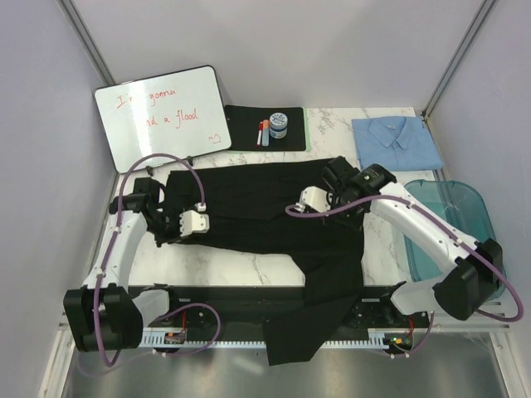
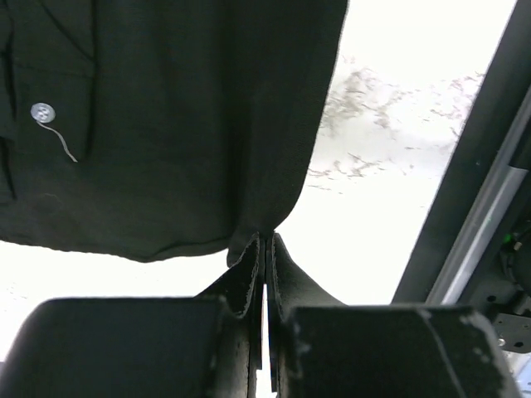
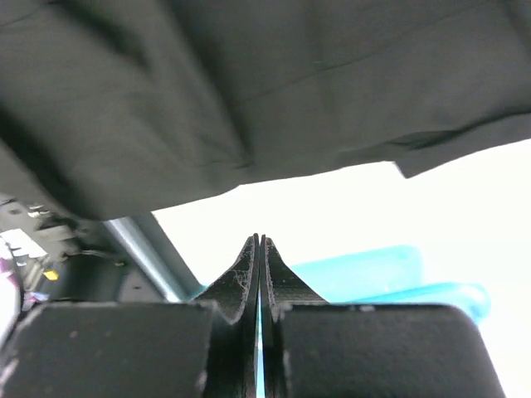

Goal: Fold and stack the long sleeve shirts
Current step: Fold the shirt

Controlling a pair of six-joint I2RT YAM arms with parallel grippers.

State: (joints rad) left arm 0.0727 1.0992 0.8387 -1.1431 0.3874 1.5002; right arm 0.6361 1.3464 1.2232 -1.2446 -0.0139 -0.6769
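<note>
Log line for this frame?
left gripper: shut on plain black fabric shirt | right gripper: shut, no cloth at tips | light blue shirt: folded

In the right wrist view the black shirt [image 3: 249,91] is blurred and cut off by the top edge. From above, writing on the whiteboard [image 1: 162,116] is partly unreadable, and the left arm [image 1: 108,253] hides the shirt's left end.
</note>
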